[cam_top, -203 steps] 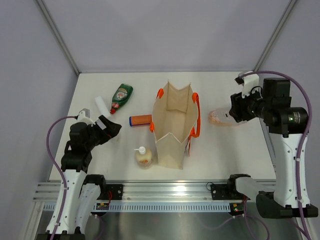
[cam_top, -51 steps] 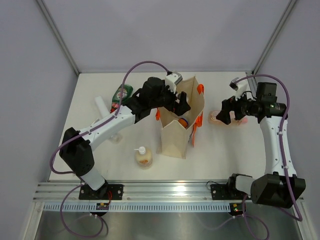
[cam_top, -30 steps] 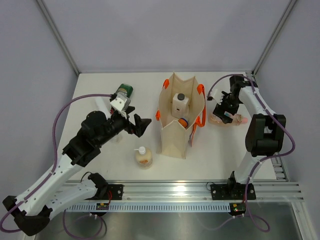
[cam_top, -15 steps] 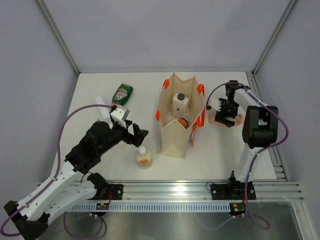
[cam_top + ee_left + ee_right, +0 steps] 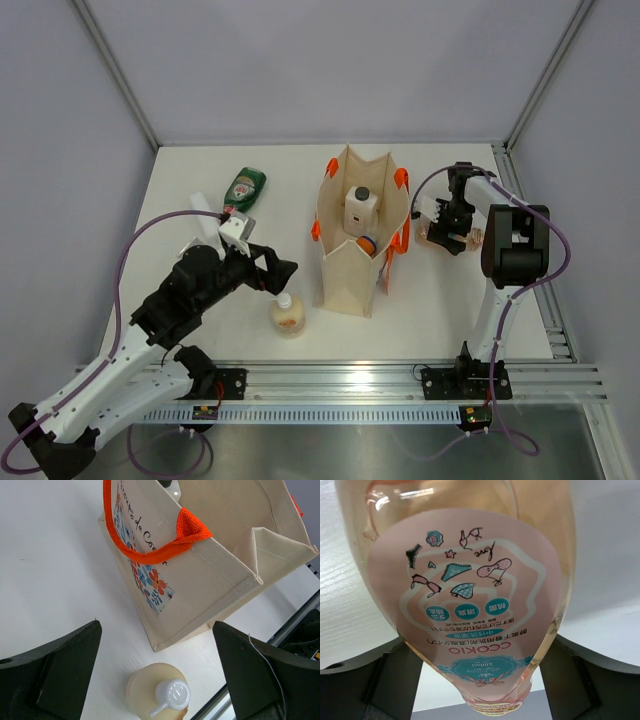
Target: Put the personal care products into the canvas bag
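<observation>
The canvas bag (image 5: 345,268) stands upright mid-table with a white black-capped bottle (image 5: 360,207) and an orange cylinder (image 5: 367,242) inside it. My right gripper (image 5: 447,230) is down over the lying pink clear bottle (image 5: 430,236). In the right wrist view the pink bottle (image 5: 470,580) fills the gap of that gripper (image 5: 480,642), a finger at each side, jaws still open. My left gripper (image 5: 280,272) hangs wide open and empty over the cream pump bottle (image 5: 287,313). The left wrist view shows the pump bottle (image 5: 145,692) below that gripper (image 5: 156,626), beside the bag (image 5: 210,575).
A green red-capped bottle (image 5: 243,190) lies at the far left, and a white tube (image 5: 205,212) lies next to it, partly behind my left arm. The metal rail (image 5: 350,380) runs along the near table edge. Grey walls close in the back and sides.
My left gripper has drawn back from the bag and come over the pump bottle. My right gripper has settled onto the pink bottle and its jaws have opened wider.
</observation>
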You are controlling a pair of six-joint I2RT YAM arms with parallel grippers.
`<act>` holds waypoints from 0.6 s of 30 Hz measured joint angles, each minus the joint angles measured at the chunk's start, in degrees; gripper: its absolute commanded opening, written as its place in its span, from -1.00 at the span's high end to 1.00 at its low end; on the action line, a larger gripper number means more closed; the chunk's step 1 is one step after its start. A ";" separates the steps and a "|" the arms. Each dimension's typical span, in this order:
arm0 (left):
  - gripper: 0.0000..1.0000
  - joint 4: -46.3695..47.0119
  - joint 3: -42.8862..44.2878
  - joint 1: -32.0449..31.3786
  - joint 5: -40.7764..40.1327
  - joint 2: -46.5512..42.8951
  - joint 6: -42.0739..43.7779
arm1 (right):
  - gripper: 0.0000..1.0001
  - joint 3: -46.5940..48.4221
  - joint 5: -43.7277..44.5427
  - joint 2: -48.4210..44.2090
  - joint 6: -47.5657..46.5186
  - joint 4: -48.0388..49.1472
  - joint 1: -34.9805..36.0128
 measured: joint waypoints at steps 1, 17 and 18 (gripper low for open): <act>-0.98 0.00 0.00 0.00 -0.02 0.00 -0.50 | 0.31 0.09 -0.11 0.04 0.50 -0.02 0.00; -0.97 -2.21 -0.04 0.00 -3.45 0.11 -9.70 | 1.00 1.57 -10.97 -6.82 23.02 -6.16 -3.37; -0.98 -2.51 -0.04 0.00 -3.54 -0.07 -10.10 | 1.00 2.23 -11.50 -7.96 24.57 -7.02 -3.56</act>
